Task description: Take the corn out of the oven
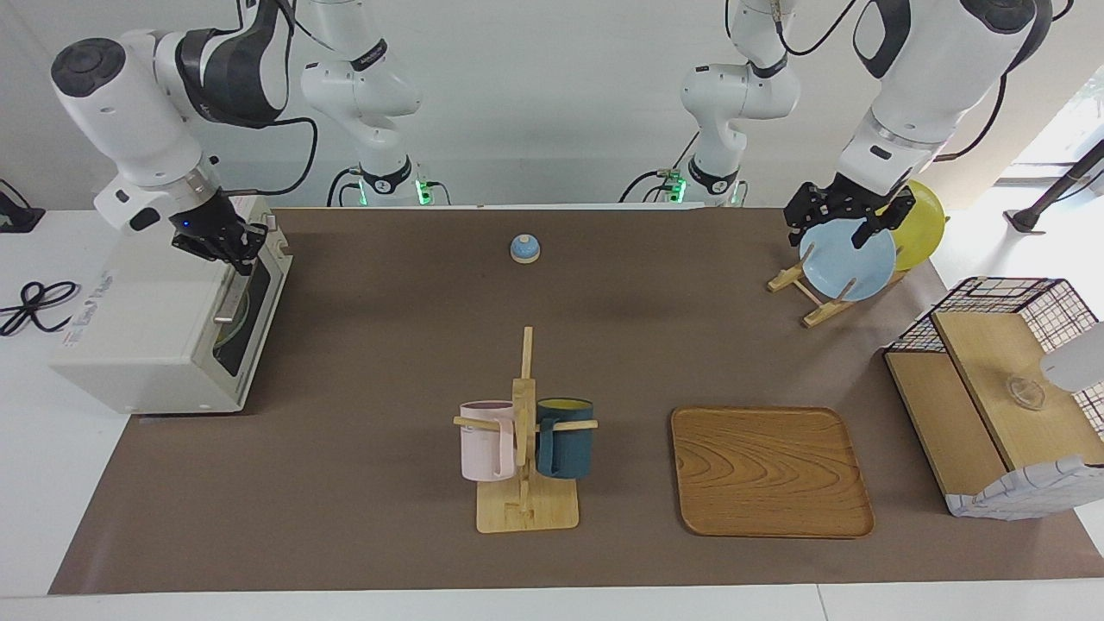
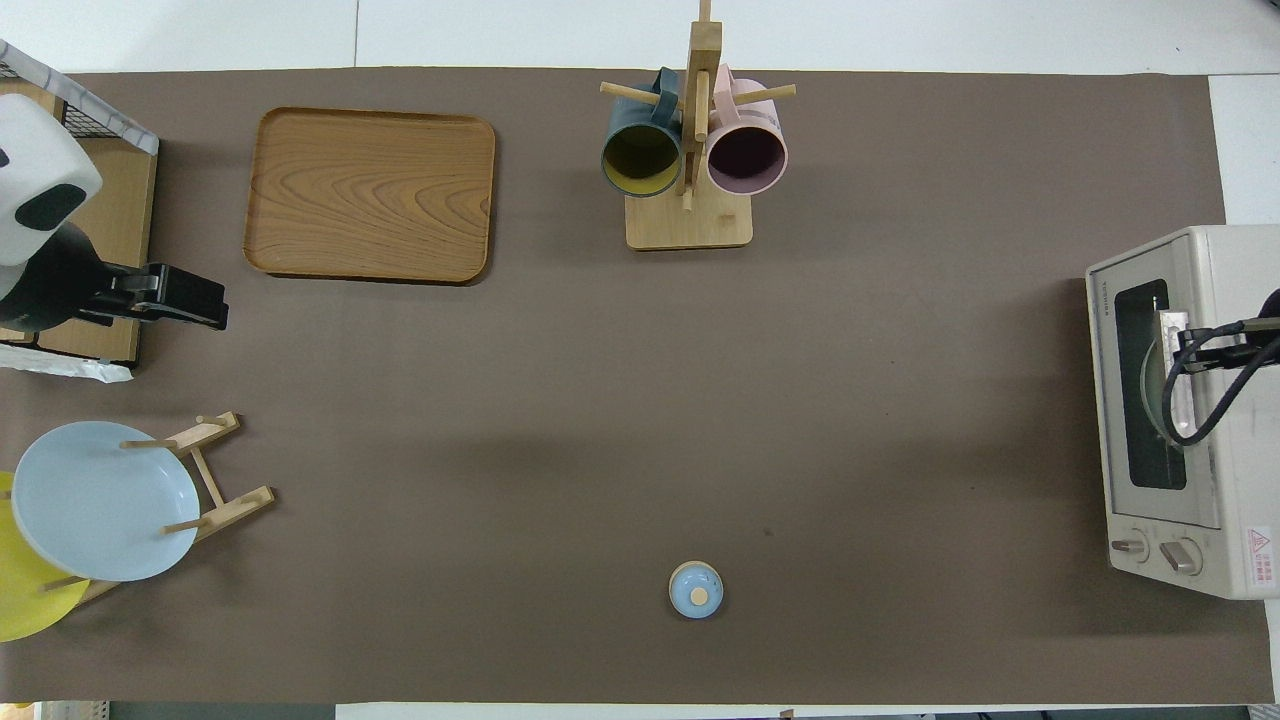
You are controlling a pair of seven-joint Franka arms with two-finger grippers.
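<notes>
The right tool (image 1: 226, 244) is clenched at the top edge of the oven (image 1: 147, 332) door, its fingertips closed just beside the silver handle (image 2: 1172, 375). Directly below the tool, the door with its dark glass window is shut or very nearly so. Through the glass a round, pale dish shape shows inside, but the corn cannot be made out in either view; it is presumably in there, hidden by the door.

So the task is at its very start: the handle is not yet gripped, and opening the door, reaching in, taking the corn and bringing it out onto the counter (image 1: 388, 362) are all left to do.

Away from this tool, toward the middle of the counter, sit a small blue bell (image 1: 524, 248) and a wooden mug rack (image 1: 526, 466) with a pink and a dark teal mug, then a wooden tray (image 1: 770, 470). At the other end, the left tool (image 1: 849, 226) hangs released, jaws spread, near a blue plate (image 1: 847, 261) in its stand, waiting, with a wire basket box (image 1: 1005, 388) beside it.
</notes>
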